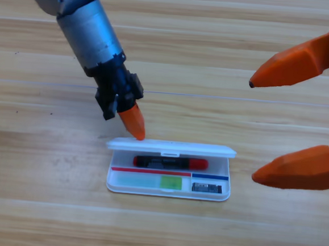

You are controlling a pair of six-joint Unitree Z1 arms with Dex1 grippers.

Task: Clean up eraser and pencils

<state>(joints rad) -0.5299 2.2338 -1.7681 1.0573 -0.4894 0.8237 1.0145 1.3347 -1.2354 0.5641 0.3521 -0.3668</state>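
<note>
Left gripper (134, 124), shut, touches the upright lid's left end on the case (168, 187) at lower centre; right gripper (252, 130) waits released, frame right.

case (167, 191) on table (33, 204) | pencils (170, 162) inside (eraser (206, 188) right) | left gripper (135, 123) behind lid

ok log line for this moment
left gripper at case lid | pencils, eraser inside | right gripper open, waiting right

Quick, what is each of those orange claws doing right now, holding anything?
Left gripper: at the case lid's left end; shut.
Right gripper: open, holding nothing, waiting at the right edge.
</note>
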